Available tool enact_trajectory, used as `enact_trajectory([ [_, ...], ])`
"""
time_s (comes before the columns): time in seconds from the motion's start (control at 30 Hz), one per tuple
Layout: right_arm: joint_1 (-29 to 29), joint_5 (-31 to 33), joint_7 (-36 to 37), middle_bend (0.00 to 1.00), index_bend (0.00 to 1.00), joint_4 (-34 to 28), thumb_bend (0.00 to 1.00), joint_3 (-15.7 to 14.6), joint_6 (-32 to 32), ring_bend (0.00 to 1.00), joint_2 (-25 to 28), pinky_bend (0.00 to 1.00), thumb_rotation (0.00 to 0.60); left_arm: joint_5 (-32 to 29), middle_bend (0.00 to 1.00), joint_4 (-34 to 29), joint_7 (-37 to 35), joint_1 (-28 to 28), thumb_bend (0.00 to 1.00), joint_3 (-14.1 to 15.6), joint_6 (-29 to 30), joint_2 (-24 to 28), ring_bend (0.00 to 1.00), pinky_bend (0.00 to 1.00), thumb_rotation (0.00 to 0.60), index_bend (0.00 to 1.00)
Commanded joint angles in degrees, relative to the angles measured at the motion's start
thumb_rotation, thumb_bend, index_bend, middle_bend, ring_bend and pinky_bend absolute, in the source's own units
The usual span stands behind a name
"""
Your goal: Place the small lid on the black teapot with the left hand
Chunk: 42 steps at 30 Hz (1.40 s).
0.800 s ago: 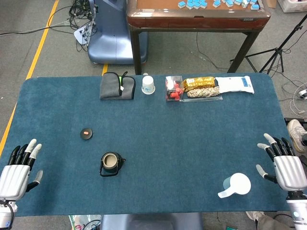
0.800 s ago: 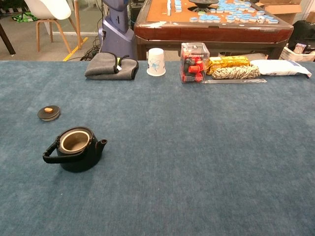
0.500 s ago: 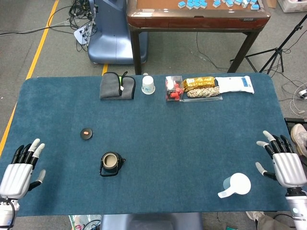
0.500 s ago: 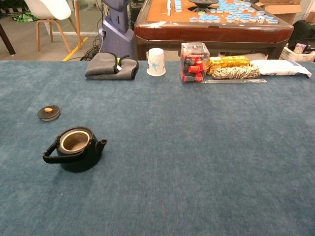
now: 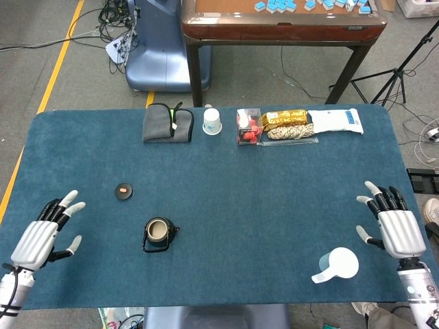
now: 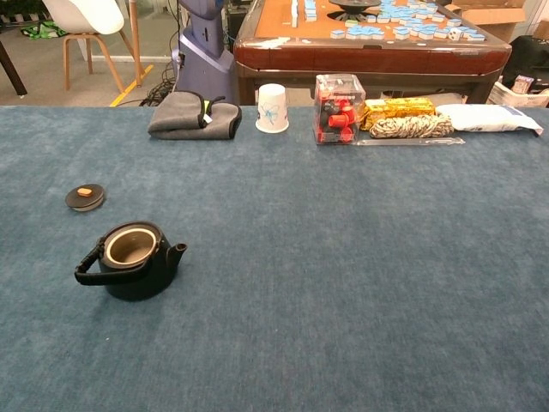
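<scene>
**On the blue table: lid off, teapot open**

Beside the black teapot (image 5: 159,234), up and to its left in the head view, lies the small lid (image 5: 123,191), flat on the table (image 5: 274,205), black with an orange knob. Lid and teapot are near but apart. Teapot stands upright, mouth uncovered, pale inside visible in the chest view; handle to the left, spout to the right there.

Left hand (image 5: 46,233): left of the teapot, over the table's left edge, palm down, fingers spread apart, holding nothing. The lid sits up and to the right of this hand, apart from it, no contact. Teapot is to the hand's right, farther than the lid.

Right hand (image 5: 392,227): well to the right of the teapot, near the table's right edge, fingers spread, holding nothing. A white cup (image 5: 337,264) lies on its side just beside it, toward the teapot; no contact.

Far edge, beyond the teapot: folded grey cloth (image 5: 167,123), paper cup (image 5: 212,121), clear box with red contents (image 5: 248,126), gold packet (image 5: 285,118), white bag (image 5: 335,120).

Chest view shows neither hand.
</scene>
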Motion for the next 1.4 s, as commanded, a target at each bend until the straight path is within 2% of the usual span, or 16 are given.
enact_trajectory([
  [0.03, 0.6, 0.6, -0.6, 0.11, 0.27, -0.3, 0.29, 0.4, -0.6, 0.1, -0.1, 0.04, 0.6, -0.7, 0.0, 1.2, 1.0, -2.1, 0.38, -0.7, -2.2, -0.5, 0.0, 0.0, 0.6, 0.23],
  [0.13, 1.2, 1.4, -1.3, 0.11, 0.27, -0.6, 0.29, 0.9, -1.4, 0.1, -0.2, 0.04, 0.6, -1.2, 0.0, 2.4, 1.9, -2.9, 0.38, -1.4, -2.5, -1.7, 0.0, 0.0, 0.6, 0.29],
  [0.23, 2.1, 2.0, -2.1, 0.11, 0.27, -0.7, 0.29, 1.2, -2.3, 0.1, -0.6, 0.04, 0.6, -2.1, 0.0, 3.8, 1.4, -4.2, 0.38, -2.2, -3.4, -3.1, 0.0, 0.0, 0.6, 0.3],
  [0.3, 2.7, 2.5, -2.7, 0.11, 0.26, -0.6, 0.29, 1.5, -3.1, 0.1, -1.0, 0.04, 0.6, -3.5, 0.0, 4.1, 0.9, -5.4, 0.37, -2.3, -6.2, -2.9, 0.0, 0.0, 0.6, 0.26],
  [0.4, 3.8, 3.4, -3.5, 0.11, 0.27, -0.4, 0.29, 2.0, -4.3, 0.1, -1.6, 0.04, 0.6, -6.1, 0.0, 3.4, 1.9, -7.4, 0.35, -2.6, -10.5, -1.6, 0.0, 0.0, 0.6, 0.15],
  [0.7, 6.7, 4.8, -3.4, 0.11, 0.27, -0.7, 0.29, 3.4, -7.1, 0.1, -2.2, 0.04, 0.6, -11.1, 0.0, 0.9, 8.6, -11.5, 0.35, -3.8, -16.5, -0.1, 0.0, 0.0, 0.6, 0.11],
  [0.93, 8.8, 3.5, -1.8, 0.11, 0.26, -7.5, 0.29, 5.8, -7.3, 0.1, 2.7, 0.04, 0.6, -12.9, 0.0, 0.6, 11.0, -12.8, 0.35, -3.8, -17.4, -1.2, 0.0, 0.0, 0.6, 0.12],
  [1.1, 9.9, 5.1, -1.3, 0.11, 0.27, -12.9, 0.29, 8.0, -7.8, 0.1, 7.4, 0.04, 0.6, -13.4, 0.0, 1.1, 12.0, -13.2, 0.35, -3.3, -17.7, -2.7, 0.0, 0.0, 0.6, 0.16],
  [1.4, 10.9, 7.0, -1.5, 0.11, 0.27, -14.4, 0.29, 8.3, -8.6, 0.1, 9.0, 0.04, 0.6, -14.8, 0.0, 2.2, 13.2, -14.8, 0.35, -3.3, -19.1, -4.2, 0.0, 0.0, 0.6, 0.16],
])
